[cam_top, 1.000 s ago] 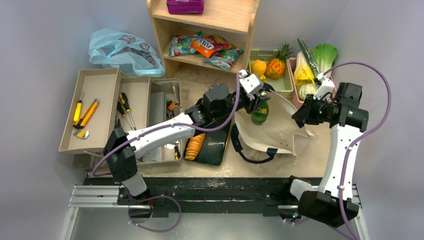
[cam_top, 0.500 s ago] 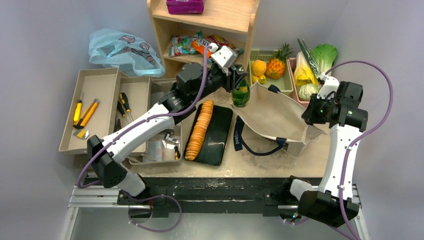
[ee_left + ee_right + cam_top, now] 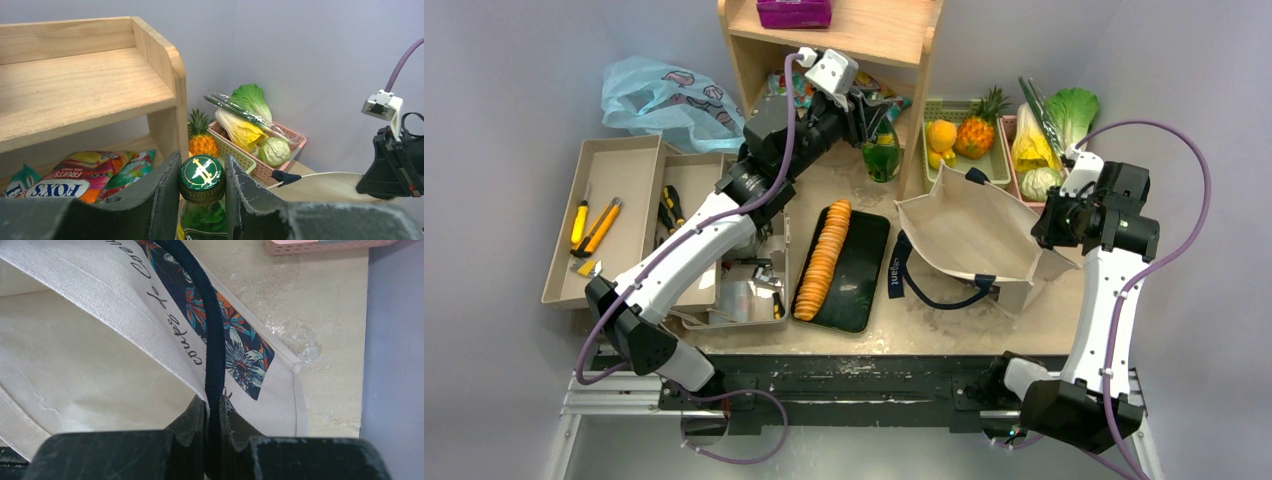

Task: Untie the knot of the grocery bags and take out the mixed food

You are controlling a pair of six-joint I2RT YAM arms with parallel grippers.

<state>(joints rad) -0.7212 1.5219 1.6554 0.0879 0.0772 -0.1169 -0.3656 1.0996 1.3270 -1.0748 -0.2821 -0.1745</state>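
Green glass bottle (image 3: 202, 222), round gold-crossed cap (image 3: 202, 173), between dark left jaws

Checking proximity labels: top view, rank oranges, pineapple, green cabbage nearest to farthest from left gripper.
1. oranges, green basket, just right of the left gripper.
2. pineapple, same basket, further right.
3. green cabbage, pink basket, far right.

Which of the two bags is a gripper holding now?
The cream canvas tote: the right gripper pinches its navy strap. The light-blue plastic bag lies untouched.
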